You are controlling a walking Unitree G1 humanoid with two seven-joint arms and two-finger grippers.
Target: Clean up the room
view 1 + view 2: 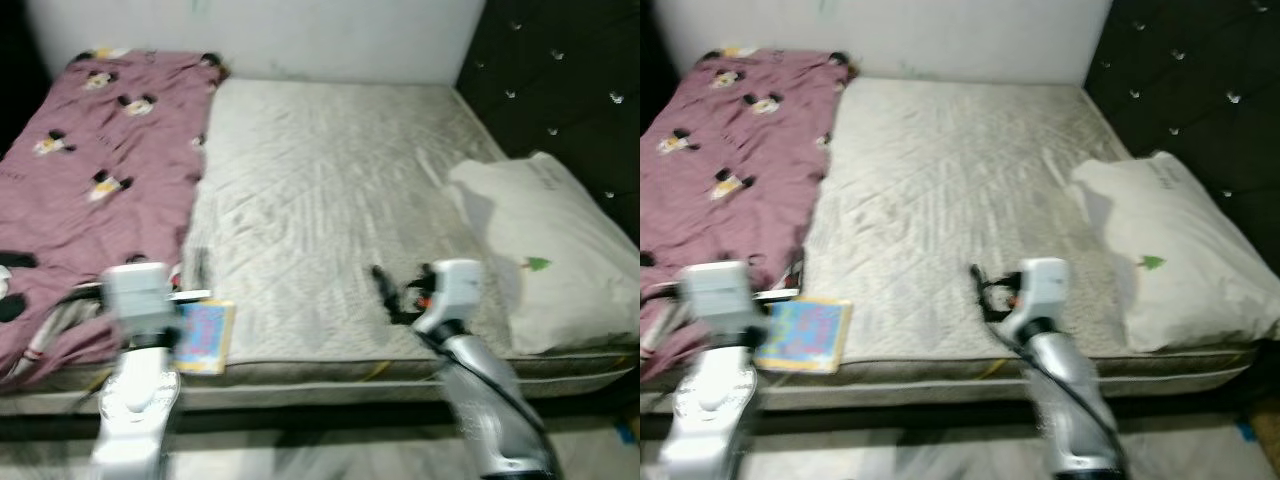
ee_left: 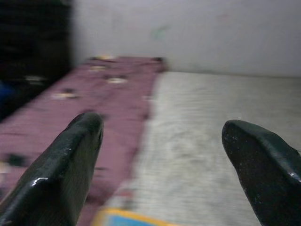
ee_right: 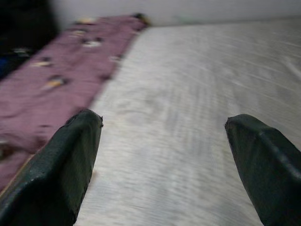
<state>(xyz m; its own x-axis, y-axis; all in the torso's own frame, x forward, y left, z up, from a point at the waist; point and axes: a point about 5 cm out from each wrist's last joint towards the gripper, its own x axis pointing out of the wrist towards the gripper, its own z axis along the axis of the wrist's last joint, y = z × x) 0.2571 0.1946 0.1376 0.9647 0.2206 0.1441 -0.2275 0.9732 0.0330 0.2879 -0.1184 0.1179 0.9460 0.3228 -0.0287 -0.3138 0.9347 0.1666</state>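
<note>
Both jaws gape wide over the bed [image 1: 330,200]; lower left, the book [image 1: 205,336] overhangs and could slip off if nudged.

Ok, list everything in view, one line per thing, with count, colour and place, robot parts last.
mattress: one, pale grey, bare, spanning the bed.
blanket: one, mauve with cartoon mouse prints, along the bed's left side.
pillow: one, white with a small green mark, at the bed's right edge.
book: one, blue and yellow cover, at the near edge beside the blanket.
headboard: one, black, tufted, on the right.
wall: white, behind the bed.
left gripper: open, above the book.
right gripper: open, over the mattress's near edge.
</note>
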